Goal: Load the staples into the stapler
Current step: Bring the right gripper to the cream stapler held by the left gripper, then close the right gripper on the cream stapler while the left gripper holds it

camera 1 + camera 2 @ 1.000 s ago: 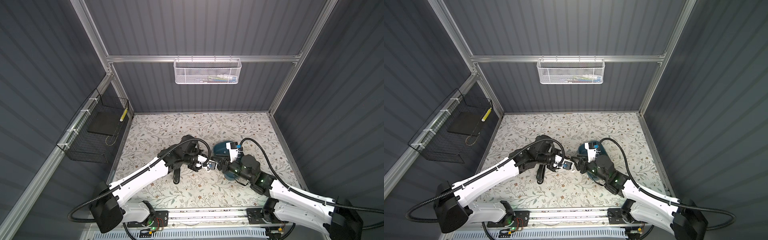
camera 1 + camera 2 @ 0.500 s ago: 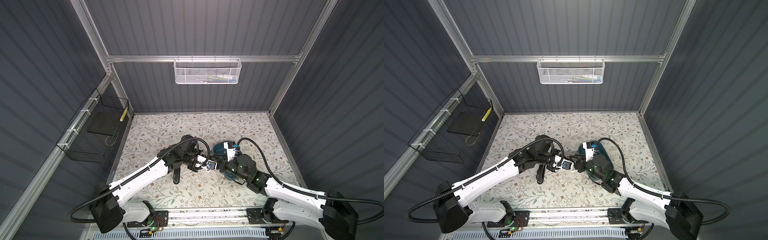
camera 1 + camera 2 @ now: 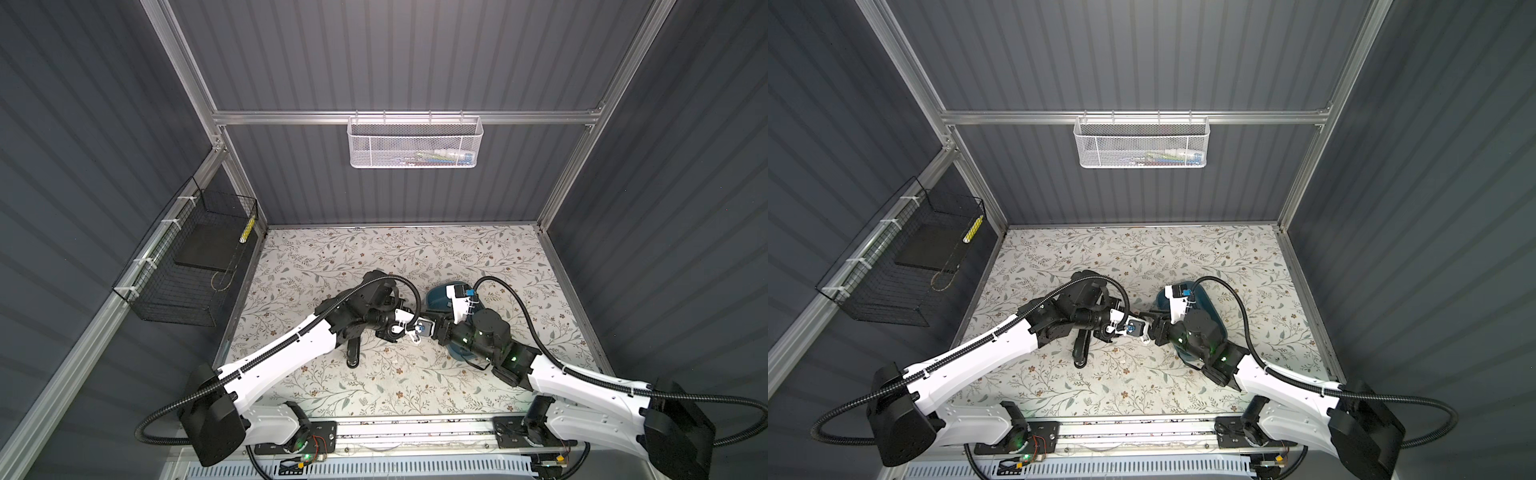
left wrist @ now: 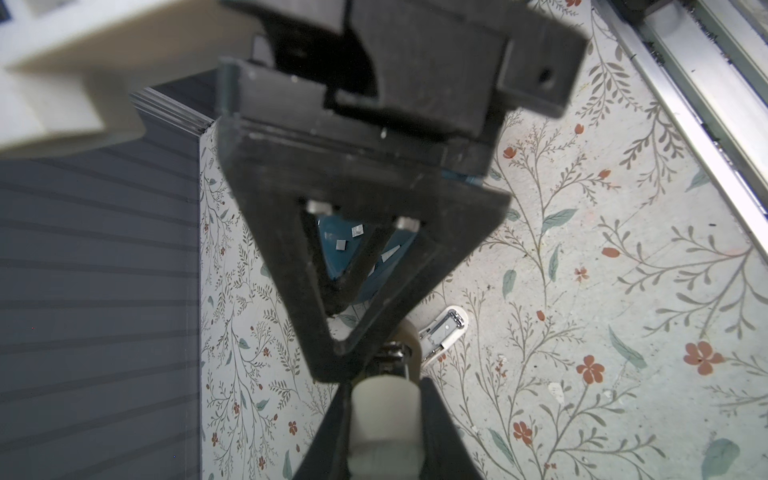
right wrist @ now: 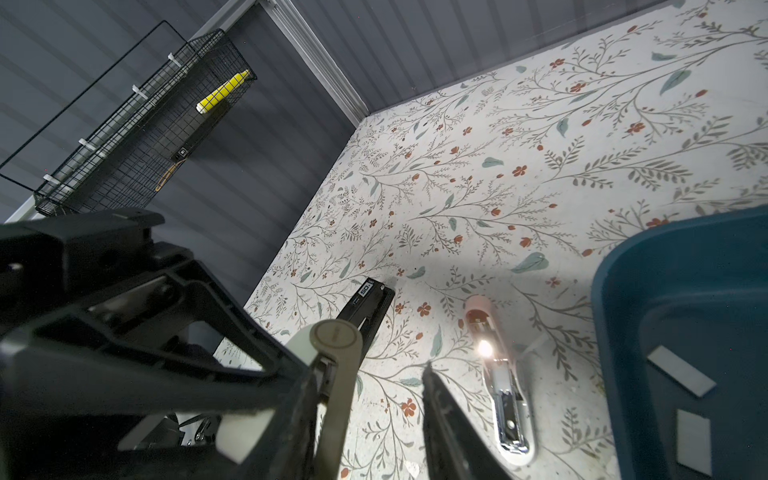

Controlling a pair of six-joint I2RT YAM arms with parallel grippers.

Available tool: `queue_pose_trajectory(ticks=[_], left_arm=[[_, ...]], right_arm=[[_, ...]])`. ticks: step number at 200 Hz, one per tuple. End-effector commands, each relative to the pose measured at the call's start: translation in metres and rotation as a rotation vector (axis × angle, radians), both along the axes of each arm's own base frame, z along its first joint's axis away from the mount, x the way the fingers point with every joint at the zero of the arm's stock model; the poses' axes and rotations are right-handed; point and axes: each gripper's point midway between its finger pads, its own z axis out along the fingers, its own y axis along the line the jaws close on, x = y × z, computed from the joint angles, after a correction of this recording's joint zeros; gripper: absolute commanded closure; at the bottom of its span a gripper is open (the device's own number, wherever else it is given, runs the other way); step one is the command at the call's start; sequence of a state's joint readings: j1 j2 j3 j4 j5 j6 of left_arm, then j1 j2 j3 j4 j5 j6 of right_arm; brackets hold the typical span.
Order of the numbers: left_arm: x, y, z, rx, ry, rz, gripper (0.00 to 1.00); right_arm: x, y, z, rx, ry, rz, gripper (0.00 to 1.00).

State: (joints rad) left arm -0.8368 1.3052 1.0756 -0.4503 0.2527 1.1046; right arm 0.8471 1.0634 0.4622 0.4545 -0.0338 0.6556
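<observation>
- Black wire basket point(image 3: 183, 270): hangs on the left wall. It holds a yellow pen-like item point(image 3: 248, 230) and a dark flat slab.
- Black stapler point(image 3: 353, 353): lies flat on the floral table point(image 3: 374, 257), partly under the left arm.
- Left gripper point(image 4: 384, 390): at mid-table, jaws together, clamped on the cream stapler point(image 5: 336, 345) and holding it above the table.
- White mesh basket point(image 3: 415, 145): hooked on the back rail, with small items inside too blurred to name.
- Right gripper point(image 5: 370, 386): meets the left gripper tip to tip in both top views. Its jaws stand apart on either side of the cream stapler's rounded end. One finger is just beside that end and the other is clear of it.
- Pale pink stapler point(image 5: 498, 374): lies on the table with bright chrome metal facing up, between the cream stapler and the tray.
- Teal tray point(image 5: 623, 316): sits on the table, partly under the right arm.
- Staples point(image 5: 681, 371): flat grey strips, loose on the tray floor and apart from one another.
</observation>
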Motion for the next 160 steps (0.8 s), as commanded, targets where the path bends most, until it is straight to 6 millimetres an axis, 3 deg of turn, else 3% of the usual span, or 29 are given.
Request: queue_pose_trajectory(ticks=[1, 47, 95, 102, 160], left_arm=[[0.008, -0.003, 0.018, -0.044, -0.04, 0.033, 1.0], [0.006, -0.004, 0.021, -0.061, -0.032, 0.027, 1.0], [0.0, -0.003, 0.032, -0.1, -0.021, 0.011, 1.0], [-0.001, -0.003, 0.033, -0.107, -0.016, 0.009, 1.0], [-0.014, 0.001, 0.053, -0.203, 0.044, -0.067, 1.0]], right_arm=[[-0.01, 0.007, 0.006, 0.024, -0.003, 0.048, 0.56], [-0.009, 0.007, -0.003, 0.005, 0.009, 0.037, 0.57], [-0.006, 0.01, -0.014, -0.001, 0.028, 0.032, 0.67], [-0.004, 0.012, -0.025, -0.026, 0.048, 0.028, 0.67], [0.003, 0.014, -0.042, -0.052, 0.07, 0.005, 0.7]])
